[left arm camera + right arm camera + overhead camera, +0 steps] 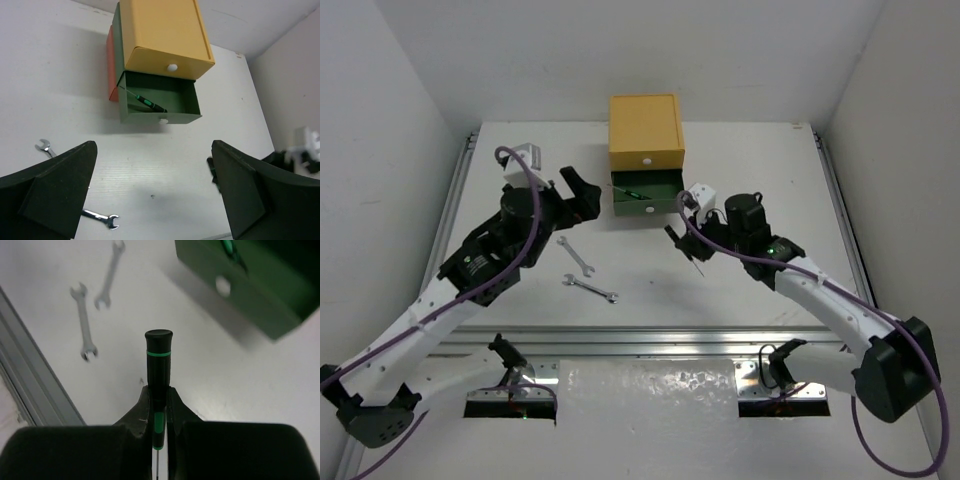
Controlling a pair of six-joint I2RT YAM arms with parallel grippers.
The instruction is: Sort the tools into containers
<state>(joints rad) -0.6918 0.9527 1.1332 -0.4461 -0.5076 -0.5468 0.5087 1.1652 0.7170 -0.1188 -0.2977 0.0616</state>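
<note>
Right-front of the green drawer (pixel 645 196), right gripper (pixel 159 397) pinches 1 screwdriver (pixel 159 355); left gripper (pixel 582 195), left of it, spread.

Bare white tabletop (pixel 760 150) in a white-walled booth.
White walls (pixel 400 90) close the tabletop in on the left, right and far sides. Silver metal rails (pixel 650 338) run across its near edge, and a thinner metal strip (pixel 840 215) follows its right side. A crinkled pale sheet (pixel 650 385) lies just in front of the rails, at the centre.
</note>
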